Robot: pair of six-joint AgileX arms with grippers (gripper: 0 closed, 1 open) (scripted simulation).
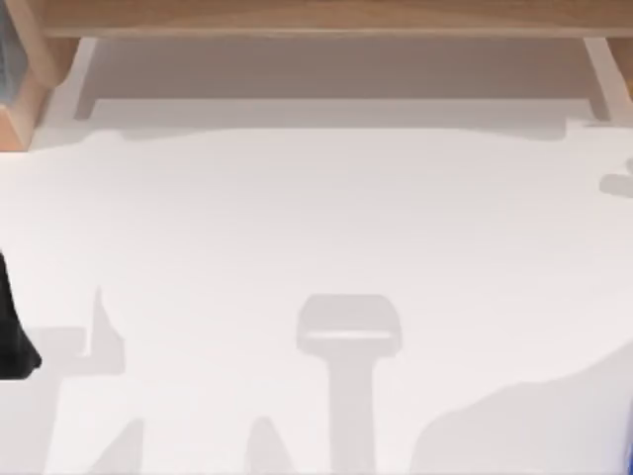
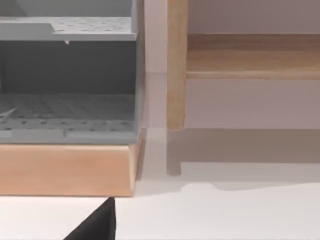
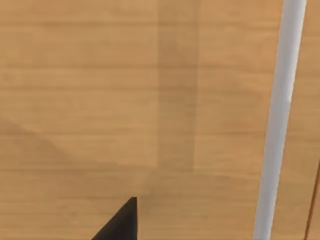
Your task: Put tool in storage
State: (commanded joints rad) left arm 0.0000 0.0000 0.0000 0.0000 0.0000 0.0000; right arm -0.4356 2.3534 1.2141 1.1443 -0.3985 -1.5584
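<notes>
1 smooth white table [image 1: 316, 228] meets a wooden shelf [image 1: 326, 18].

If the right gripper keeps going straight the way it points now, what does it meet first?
Most likely the wooden panel facing the right wrist view, with a white bar off to one side. How far off is unclear.

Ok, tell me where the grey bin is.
The grey bin sits in the top view's upper left corner, on a wooden base. The left wrist view shows a wooden post standing beside it.
</notes>
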